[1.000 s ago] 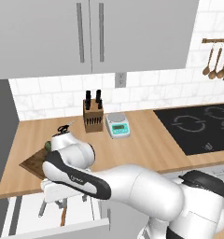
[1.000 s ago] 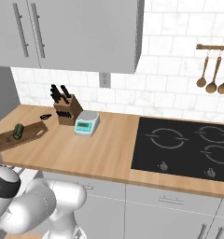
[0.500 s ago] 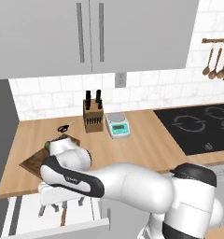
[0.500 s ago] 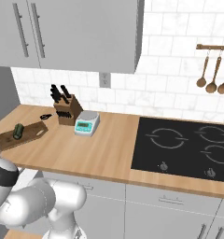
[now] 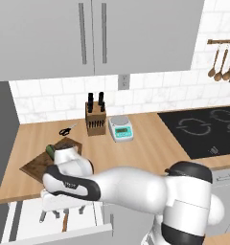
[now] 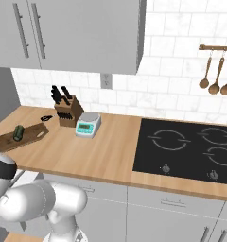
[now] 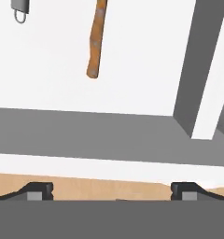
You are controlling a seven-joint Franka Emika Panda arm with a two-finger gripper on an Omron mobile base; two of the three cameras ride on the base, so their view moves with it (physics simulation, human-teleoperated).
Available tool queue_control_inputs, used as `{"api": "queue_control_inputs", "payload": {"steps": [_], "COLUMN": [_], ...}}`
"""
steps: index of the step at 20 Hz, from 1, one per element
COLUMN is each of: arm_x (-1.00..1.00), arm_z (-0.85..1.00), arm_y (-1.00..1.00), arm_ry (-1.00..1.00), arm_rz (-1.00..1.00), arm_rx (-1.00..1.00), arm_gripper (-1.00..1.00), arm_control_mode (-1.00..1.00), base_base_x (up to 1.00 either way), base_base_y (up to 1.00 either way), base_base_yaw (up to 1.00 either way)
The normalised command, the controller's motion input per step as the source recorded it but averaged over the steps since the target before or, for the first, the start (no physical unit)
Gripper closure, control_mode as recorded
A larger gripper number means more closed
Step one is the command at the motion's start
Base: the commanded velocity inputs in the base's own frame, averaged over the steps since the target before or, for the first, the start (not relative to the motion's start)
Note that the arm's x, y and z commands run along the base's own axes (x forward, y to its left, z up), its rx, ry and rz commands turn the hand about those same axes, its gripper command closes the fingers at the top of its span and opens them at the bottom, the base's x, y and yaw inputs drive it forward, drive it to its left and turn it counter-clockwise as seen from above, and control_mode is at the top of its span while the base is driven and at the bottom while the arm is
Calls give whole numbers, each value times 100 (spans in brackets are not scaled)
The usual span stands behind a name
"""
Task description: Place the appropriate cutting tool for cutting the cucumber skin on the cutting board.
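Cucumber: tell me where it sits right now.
The cucumber lies on the cutting board at the counter's left end, left of the knife block in the right base view.

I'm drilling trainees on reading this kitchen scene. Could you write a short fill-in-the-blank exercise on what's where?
1. The cucumber lies on the cutting ____.
2. The black scissors lie on the counter beside the knife ____.
3. The brown-handled knife lies inside the open ____.
4. The end effector has its fingers spread ____.

Missing words: board; block; drawer; open

Green cucumber [image 6: 18,133] atop cutting board [image 6: 32,136].
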Motion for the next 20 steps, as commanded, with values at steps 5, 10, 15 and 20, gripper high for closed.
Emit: {"api": "queue_control_inputs", "payload": {"steps": [5, 10, 15, 20], "arm_x": [18, 0, 0, 0], "arm_z": [-37, -32, -29, -30], "arm_y": [2, 0, 0, 0], "arm_ry": [0, 0, 0, 1], "arm_rz": [-7, -5, -3, -1], "arm_rx": [0, 0, 0, 0], "arm_gripper": [-100, -100, -100, -100], "arm_control_mode": [-100, -100, -100, -100], "base_base_x": [0, 0, 0, 0], "base_base_y": [0, 0, 0, 0], "base_base_yaw": [0, 0, 0, 0]}}
